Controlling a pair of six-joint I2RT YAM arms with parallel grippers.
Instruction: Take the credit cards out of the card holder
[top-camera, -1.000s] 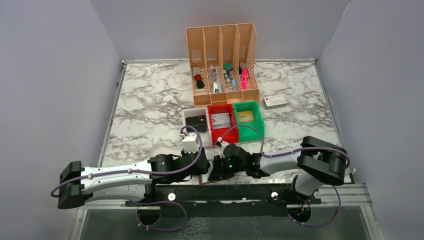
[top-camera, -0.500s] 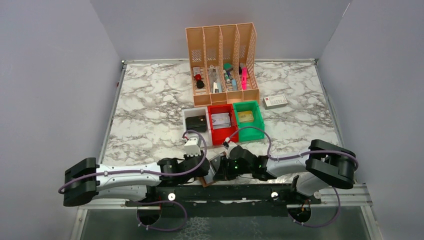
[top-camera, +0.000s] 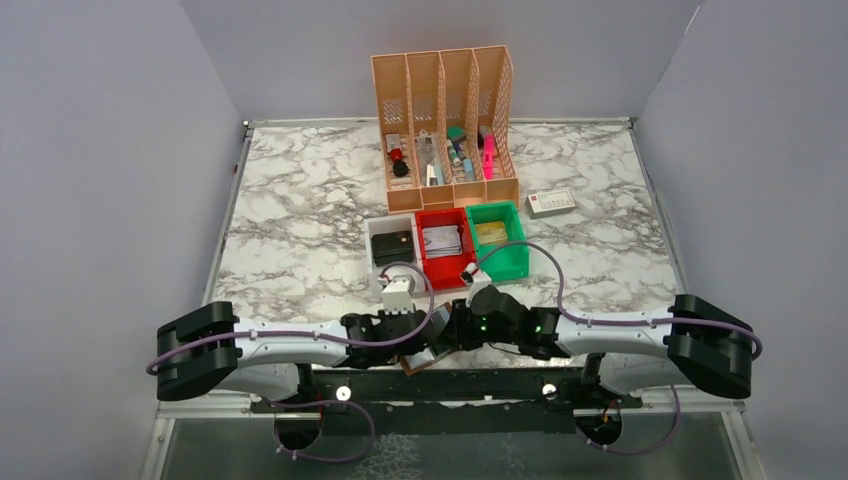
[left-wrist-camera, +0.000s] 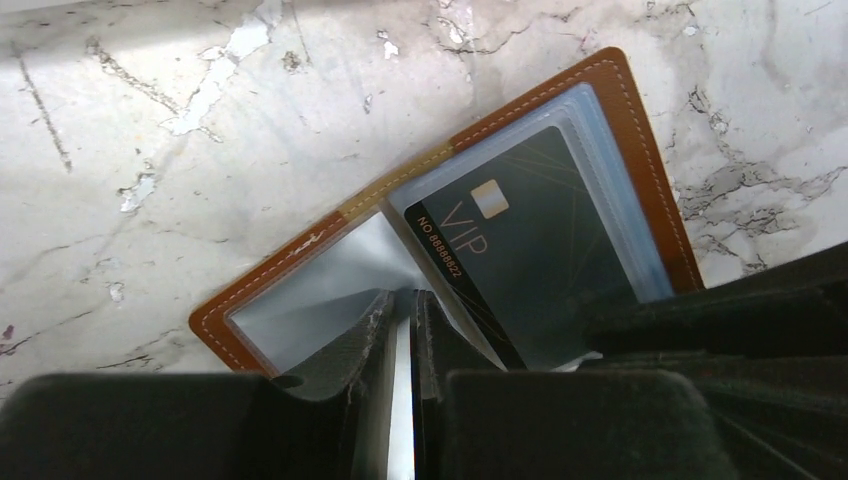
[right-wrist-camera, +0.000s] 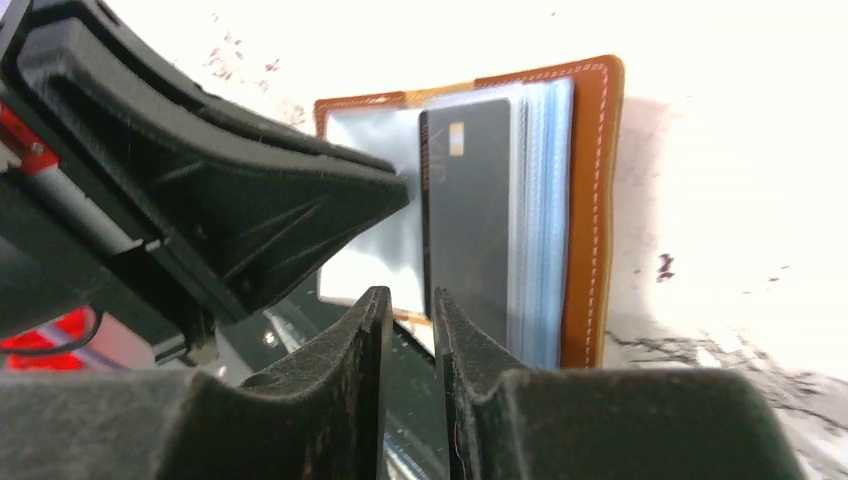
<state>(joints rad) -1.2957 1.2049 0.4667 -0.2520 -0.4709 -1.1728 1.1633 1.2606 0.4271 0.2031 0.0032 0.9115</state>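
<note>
Card holder (left-wrist-camera: 640, 130) laid open; VIP card (left-wrist-camera: 530, 270) not yet pulled out, so extraction is left. Left gripper (left-wrist-camera: 403, 310) nearly pressed together, pinch cannot be told; right gripper (right-wrist-camera: 410, 310) slightly spread, nothing held.

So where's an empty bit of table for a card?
Bare marble: between the left wall and white bin, and right of the green bin, in front of the white box. Crowded: the near edge, where left pincer and right pincer meet over the card holder.

The dark card (left-wrist-camera: 530, 260) in the card holder (left-wrist-camera: 640, 130) reads "VIP" and a number beginning "NO.8888".
</note>
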